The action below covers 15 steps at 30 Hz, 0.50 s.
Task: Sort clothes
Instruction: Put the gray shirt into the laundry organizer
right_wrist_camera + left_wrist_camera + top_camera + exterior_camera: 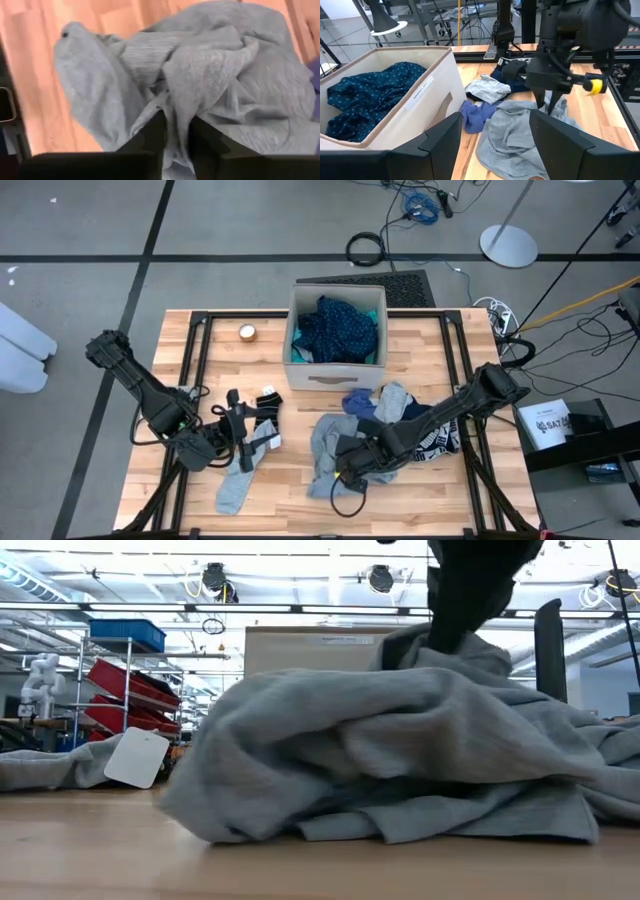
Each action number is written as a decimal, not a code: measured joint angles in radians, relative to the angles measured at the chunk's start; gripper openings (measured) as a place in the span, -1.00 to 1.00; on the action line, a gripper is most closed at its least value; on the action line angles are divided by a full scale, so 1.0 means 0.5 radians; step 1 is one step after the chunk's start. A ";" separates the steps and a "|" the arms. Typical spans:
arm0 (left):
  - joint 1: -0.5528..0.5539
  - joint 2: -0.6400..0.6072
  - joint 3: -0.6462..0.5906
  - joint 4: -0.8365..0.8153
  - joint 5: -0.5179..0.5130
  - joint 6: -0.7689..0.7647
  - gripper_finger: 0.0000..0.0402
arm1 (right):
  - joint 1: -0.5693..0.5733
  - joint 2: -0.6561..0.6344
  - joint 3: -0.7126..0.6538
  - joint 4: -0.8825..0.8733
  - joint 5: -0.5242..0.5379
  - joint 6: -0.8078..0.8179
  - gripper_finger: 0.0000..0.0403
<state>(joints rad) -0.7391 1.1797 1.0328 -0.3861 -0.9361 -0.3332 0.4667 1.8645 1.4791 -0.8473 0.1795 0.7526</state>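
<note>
At the left of the desk [300, 500] we have the left gripper [232, 442] high above the small socks [262, 426], its jaws spread wide and holding nothing; a long grey sock [234, 485] lies just on its near side. In the middle, at the far edge, stands the beige box [333, 370] with the navy dotted garment [338, 330] already inside. To the right of centre lies the grey garment [328, 448], and the right gripper [176, 131] is well above the desk, with cloth raised up to it. A ridge of the cloth sits between its jaws, which stand narrowly apart. We judge the right arm plainly nearer this garment, the rest of the pile [400, 408] trailing away to its far right.
</note>
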 joint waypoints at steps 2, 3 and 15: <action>0.000 0.000 0.000 0.001 0.031 0.000 0.22 | 0.004 0.000 0.001 0.025 -0.013 -0.032 -0.56; 0.000 0.000 0.000 0.001 0.038 0.000 0.22 | 0.004 0.000 0.001 0.028 -0.027 -0.045 -0.49; 0.000 0.000 0.000 -0.018 0.041 0.000 0.22 | 0.018 0.211 0.002 0.212 -0.185 -0.131 0.30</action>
<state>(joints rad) -0.7391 1.1797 1.0328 -0.3950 -0.9154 -0.3332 0.4759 1.9698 1.4803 -0.7414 0.0871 0.6868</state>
